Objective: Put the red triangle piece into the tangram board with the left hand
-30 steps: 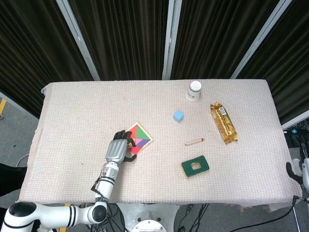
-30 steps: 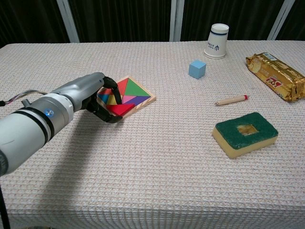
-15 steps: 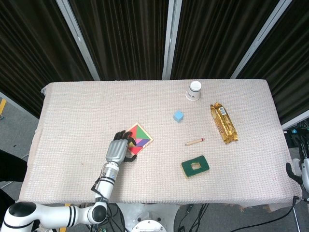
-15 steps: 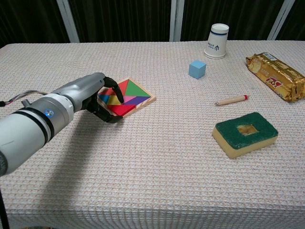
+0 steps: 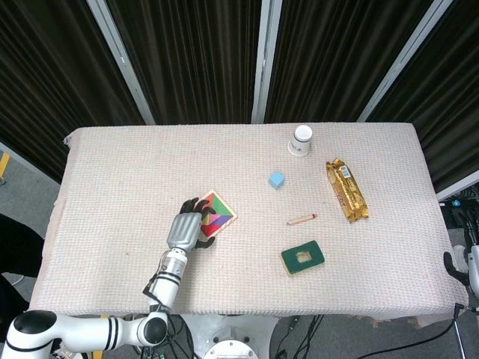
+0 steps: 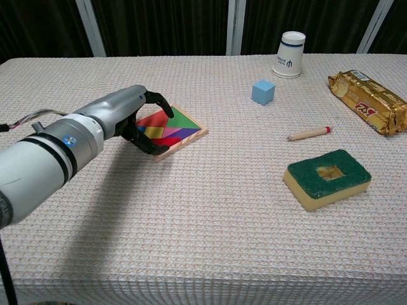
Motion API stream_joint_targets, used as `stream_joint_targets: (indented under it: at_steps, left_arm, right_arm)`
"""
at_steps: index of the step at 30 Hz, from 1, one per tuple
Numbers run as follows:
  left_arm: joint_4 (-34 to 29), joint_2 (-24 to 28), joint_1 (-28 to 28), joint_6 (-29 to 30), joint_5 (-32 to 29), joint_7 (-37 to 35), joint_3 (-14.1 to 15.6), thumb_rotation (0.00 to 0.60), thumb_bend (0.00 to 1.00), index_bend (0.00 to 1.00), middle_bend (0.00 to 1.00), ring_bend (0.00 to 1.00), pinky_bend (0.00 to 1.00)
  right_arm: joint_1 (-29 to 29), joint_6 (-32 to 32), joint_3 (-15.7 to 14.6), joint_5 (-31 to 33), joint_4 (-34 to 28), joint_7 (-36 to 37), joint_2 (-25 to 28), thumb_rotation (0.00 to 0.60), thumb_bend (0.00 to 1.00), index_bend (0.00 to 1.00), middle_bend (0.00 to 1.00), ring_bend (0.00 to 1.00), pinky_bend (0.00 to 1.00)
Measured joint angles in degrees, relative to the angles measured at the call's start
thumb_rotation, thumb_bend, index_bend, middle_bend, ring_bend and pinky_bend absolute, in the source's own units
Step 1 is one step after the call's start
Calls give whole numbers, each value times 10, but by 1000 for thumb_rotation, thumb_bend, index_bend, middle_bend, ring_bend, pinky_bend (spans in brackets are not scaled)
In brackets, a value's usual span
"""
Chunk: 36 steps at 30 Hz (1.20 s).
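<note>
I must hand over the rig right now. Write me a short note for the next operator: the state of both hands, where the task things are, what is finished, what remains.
Left hand: over the near-left corner of the tangram board, fingers curled down onto it; whether it holds anything cannot be told.
Right hand: in view only at the right edge of the head camera.
Red triangle piece: appears to lie in the board at the near edge, partly hidden by the fingers.
Done: the piece seems placed.
Left: confirm that it sits flat, then lift the left hand away.
Also on the table: paper cup, blue cube, sponge.
</note>
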Motion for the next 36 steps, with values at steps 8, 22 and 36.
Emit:
stream_joint_targets:
  at_steps: [8, 22, 36]
  left_arm:
    - [5, -8, -10, -5, -5, 7, -4, 600, 240, 264, 122, 0, 4]
    - [46, -23, -28, -28, -26, 8, -15, 600, 241, 264, 121, 0, 4]
    - [55, -17, -31, -32, -41, -1, -25, 600, 241, 268, 121, 0, 3]
  right_arm:
    - [-1, 0, 0, 1, 1, 3, 0, 600, 340, 0, 0, 0, 0]
    - [-5, 5, 3, 5, 10, 14, 0, 600, 341, 0, 0, 0, 0]
    - [-4, 0, 3, 5, 13, 13, -4, 600, 341, 0, 0, 0, 0]
